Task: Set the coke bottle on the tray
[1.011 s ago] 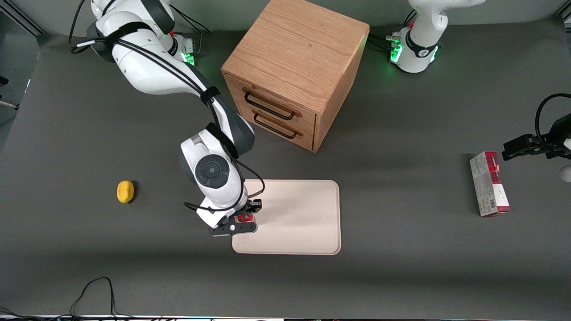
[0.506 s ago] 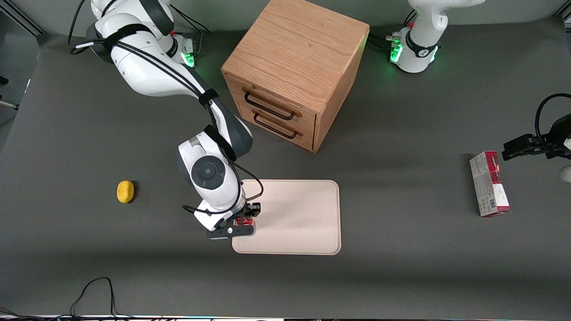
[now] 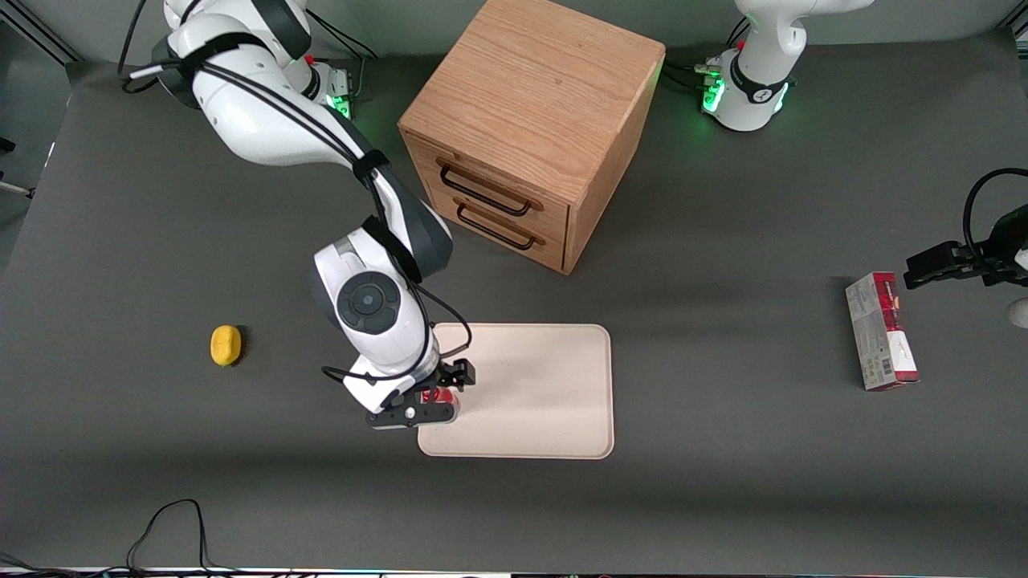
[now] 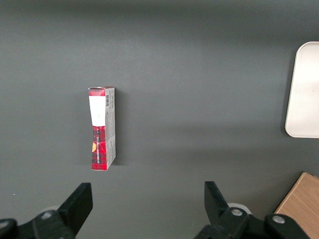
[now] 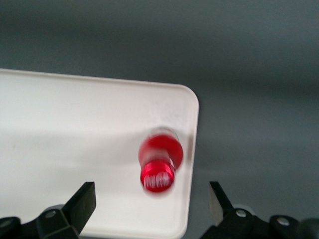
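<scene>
Dark grey tabletop carries the tray [image 3: 530, 391] — the coke bottle [image 5: 159, 164] stands upright on it near one corner. Above it hangs the gripper [image 5: 152, 204], fingers spread wide and clear of the bottle — a second ago they were closer around it, lower down.

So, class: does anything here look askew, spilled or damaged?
Nothing stands out. The small red coke bottle stands upright on the cream rectangular tray, close to its edge, with the open gripper above it.
</scene>
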